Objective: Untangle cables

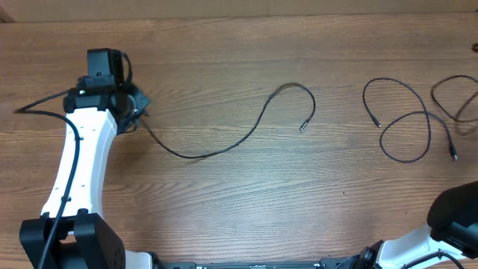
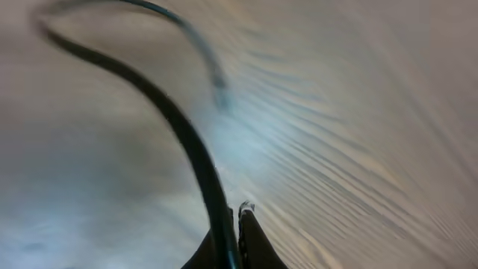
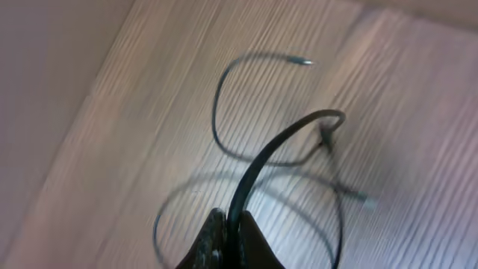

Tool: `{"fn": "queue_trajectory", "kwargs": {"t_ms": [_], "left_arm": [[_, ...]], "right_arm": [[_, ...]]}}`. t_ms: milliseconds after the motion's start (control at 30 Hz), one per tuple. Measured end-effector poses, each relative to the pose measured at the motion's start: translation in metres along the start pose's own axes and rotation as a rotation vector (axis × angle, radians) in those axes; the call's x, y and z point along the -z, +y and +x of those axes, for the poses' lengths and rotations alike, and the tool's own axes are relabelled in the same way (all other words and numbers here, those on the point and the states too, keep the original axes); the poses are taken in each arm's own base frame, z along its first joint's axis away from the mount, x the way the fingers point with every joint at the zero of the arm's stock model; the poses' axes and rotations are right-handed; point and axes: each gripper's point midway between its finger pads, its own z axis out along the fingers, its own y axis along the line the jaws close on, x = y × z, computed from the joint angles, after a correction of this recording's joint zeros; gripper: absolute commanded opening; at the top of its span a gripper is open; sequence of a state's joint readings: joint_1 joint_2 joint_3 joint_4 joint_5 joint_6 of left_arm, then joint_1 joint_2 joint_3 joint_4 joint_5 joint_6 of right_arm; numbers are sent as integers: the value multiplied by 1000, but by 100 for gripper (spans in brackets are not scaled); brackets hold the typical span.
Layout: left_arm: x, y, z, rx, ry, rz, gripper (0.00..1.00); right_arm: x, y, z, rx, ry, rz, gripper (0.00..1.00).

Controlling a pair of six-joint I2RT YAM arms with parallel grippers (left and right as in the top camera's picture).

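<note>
Wooden table (image 1: 239, 209) seen from above. At far left, the left gripper (image 1: 137, 110) clamped shut on one end of the long cable (image 1: 188, 156). Same grip in the left wrist view, with the fingers (image 2: 261, 250) pressed together around the thin cord. Sags from that grip toward the near edge, climbs to mid-table, hooks over and ends in a small plug (image 1: 302, 127) resting free on the wood. Well apart to the right, the looped cable (image 1: 426, 113): one open arc, then a closed loop crossing itself, both ends loose on the table. Just beyond it, near the right edge, the third cable (image 1: 435, 93), partly cut off by the frame. Right arm (image 1: 452, 217) at the lower right corner, its tool outside the overhead view. In the right wrist view, the right gripper (image 3: 228, 235) squeezed closed on a black cable (image 3: 258, 168), rising from the fingertips and bending over at its tip, above other cords (image 3: 216, 112) spread on the wood. Cannot tell which of the cables seen from overhead that is.
</note>
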State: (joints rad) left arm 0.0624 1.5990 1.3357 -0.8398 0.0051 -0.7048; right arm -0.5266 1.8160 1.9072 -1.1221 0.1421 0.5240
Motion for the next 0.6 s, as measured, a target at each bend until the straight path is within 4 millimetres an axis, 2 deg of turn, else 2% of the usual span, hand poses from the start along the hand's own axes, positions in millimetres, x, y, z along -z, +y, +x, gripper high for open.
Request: {"fn": "queue_trajectory", "kwargs": {"t_ms": [100,167,200,233,267,300,333,367,467,600], "left_arm": [[4,-48,21,-140,71,202,4],[12,-82,39,-253,111,340,4],[17,-98,50,-315,132,410,4],[24,-115,63,-377,152,481,4],[29,-128,74,-429,167,539,4],[37,-143,86,-488,179,605,4],[43,-154,96,-534,185,655,5],[47,-161,102,-560,189,685,12],[65,-189,133,-682,199,808,24],[75,-204,161,-777,202,859,42]], "right_arm": [[2,11,21,54,72,-30,4],[4,16,35,82,117,-36,12],[5,17,41,93,138,-38,33],[6,18,46,105,152,-40,48],[6,18,50,110,167,-38,58],[6,16,52,113,179,-33,64],[6,13,56,119,196,-23,68],[5,11,60,121,208,-15,70],[1,4,73,150,261,0,78],[1,10,89,219,330,-62,84]]}}
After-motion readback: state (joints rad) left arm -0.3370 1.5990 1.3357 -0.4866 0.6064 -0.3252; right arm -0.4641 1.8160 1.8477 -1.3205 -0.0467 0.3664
